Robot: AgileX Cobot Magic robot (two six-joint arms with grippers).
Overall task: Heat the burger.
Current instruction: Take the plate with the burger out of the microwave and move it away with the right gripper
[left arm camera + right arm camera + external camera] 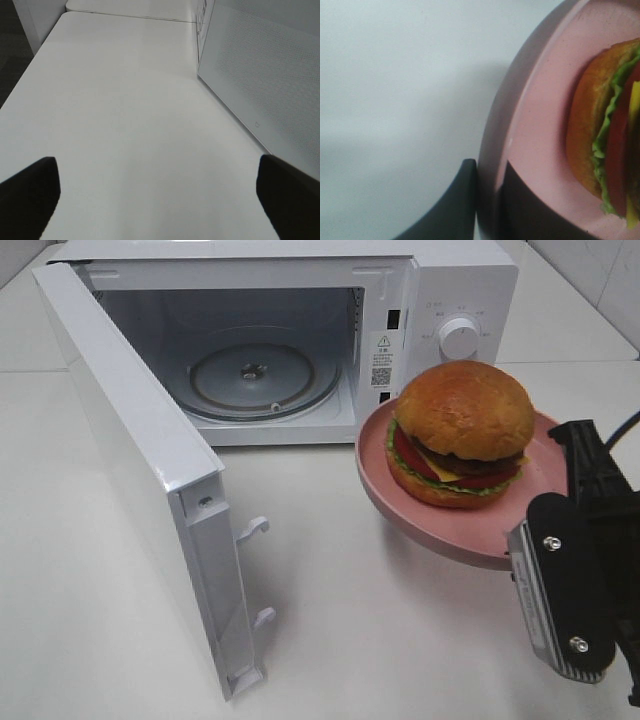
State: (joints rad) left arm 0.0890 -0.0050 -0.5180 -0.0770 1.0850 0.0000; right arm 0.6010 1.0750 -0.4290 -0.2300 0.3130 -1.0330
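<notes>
Right end effector is clamped on the rim of the pink plate, holding it above the bench with the burger on it. The plate sits at 4 o'clock from the microwave, whose door is open. Left end effector is spread wide and empty above the bench.

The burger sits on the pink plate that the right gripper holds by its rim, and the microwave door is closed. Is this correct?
Not quite. The microwave door is open, swung wide, as the exterior high view shows. The rest holds: the burger sits on the pink plate, and the right gripper holds it by the rim.
</notes>
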